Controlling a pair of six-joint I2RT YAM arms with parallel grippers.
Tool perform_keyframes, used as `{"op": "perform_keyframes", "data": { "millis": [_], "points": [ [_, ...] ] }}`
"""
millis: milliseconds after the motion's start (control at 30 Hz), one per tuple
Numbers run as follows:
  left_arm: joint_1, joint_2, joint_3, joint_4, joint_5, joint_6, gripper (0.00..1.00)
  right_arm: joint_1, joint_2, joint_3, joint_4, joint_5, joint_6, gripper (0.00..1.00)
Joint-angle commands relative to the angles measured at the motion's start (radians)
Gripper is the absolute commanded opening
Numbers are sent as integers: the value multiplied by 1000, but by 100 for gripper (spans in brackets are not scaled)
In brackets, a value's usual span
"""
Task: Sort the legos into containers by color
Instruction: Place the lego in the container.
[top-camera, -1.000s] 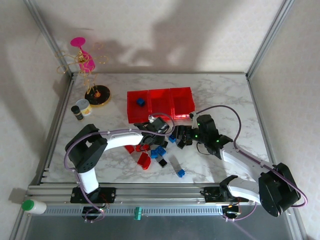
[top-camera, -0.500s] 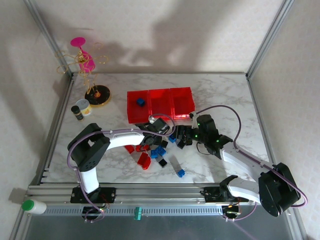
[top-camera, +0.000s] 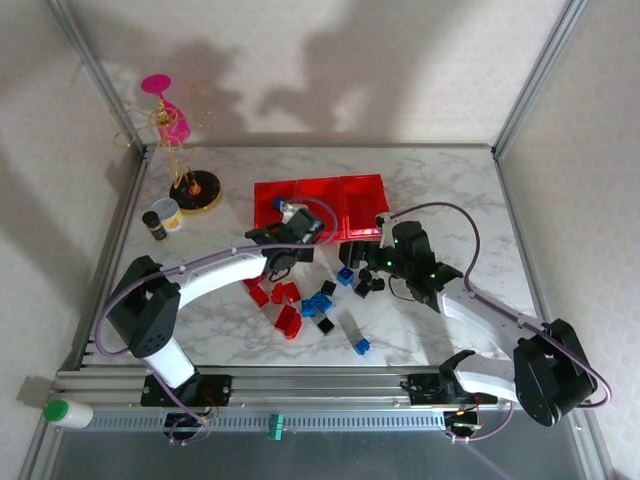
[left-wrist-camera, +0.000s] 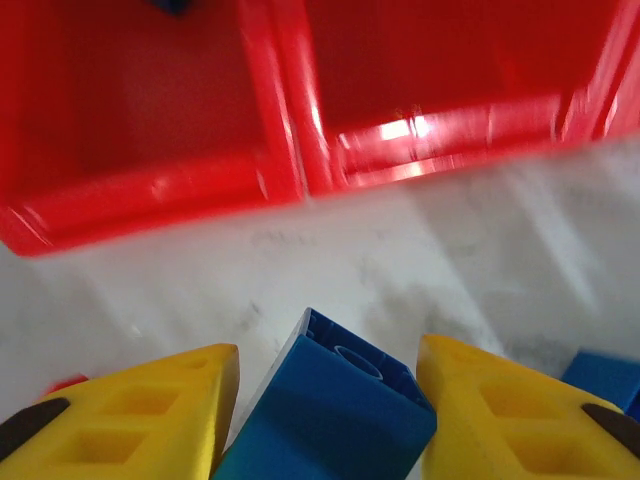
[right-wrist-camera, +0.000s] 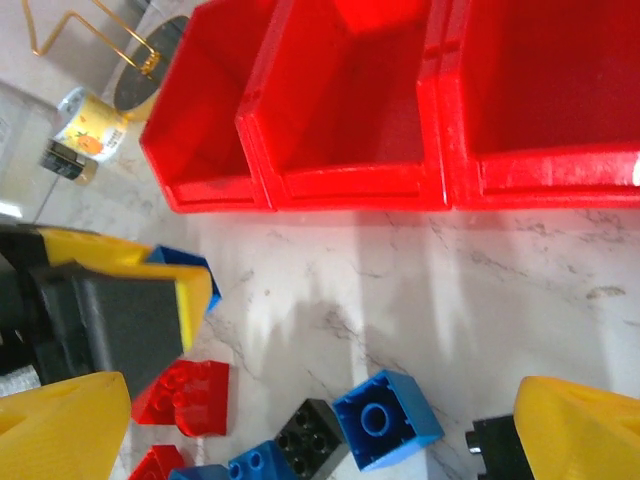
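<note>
Marble tbl (top-camera: 450, 190) w/ bins (top-camera: 365, 205) (pale walls (top-camera: 350, 60)).

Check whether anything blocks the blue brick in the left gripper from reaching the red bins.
Nothing visible does. The left gripper holds the blue brick between its jaws, and bare marble table lies between it and the red bins. Their near wall is the one thing to lift over.

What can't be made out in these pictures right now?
1. Left bin contents: top view, the left end effector covers part; left wrist view, blurred, cut by the top edge.
2. Black lego: right wrist view, cut by the bottom edge.
3. Jar label: top view, too small.
</note>
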Motion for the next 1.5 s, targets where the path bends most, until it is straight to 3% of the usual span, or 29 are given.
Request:
{"op": "perform_keyframes", "data": {
  "millis": [0, 400, 667, 967, 1167, 1467],
  "points": [
    [68, -5, 64, -17, -54, 41, 45, 6, 39, 47, 78, -39, 13, 99],
    [243, 276, 322, -9, -73, 88, 45, 6, 98, 70, 147, -24, 22, 99],
    [269, 361, 384, 4, -33, 95, 54, 6, 109, 84, 135, -5, 5, 99],
    [270, 312, 375, -10, -4, 96, 60, 3, 117, 94, 126, 8, 2, 99],
    [260, 185, 300, 21, 62, 68, 61, -19, 100, 91, 111, 6, 17, 99],
    [147, 6, 137, 70, 110, 20, 65, -45, 58, 87, 13, 5, 33, 99]
  ]
}}
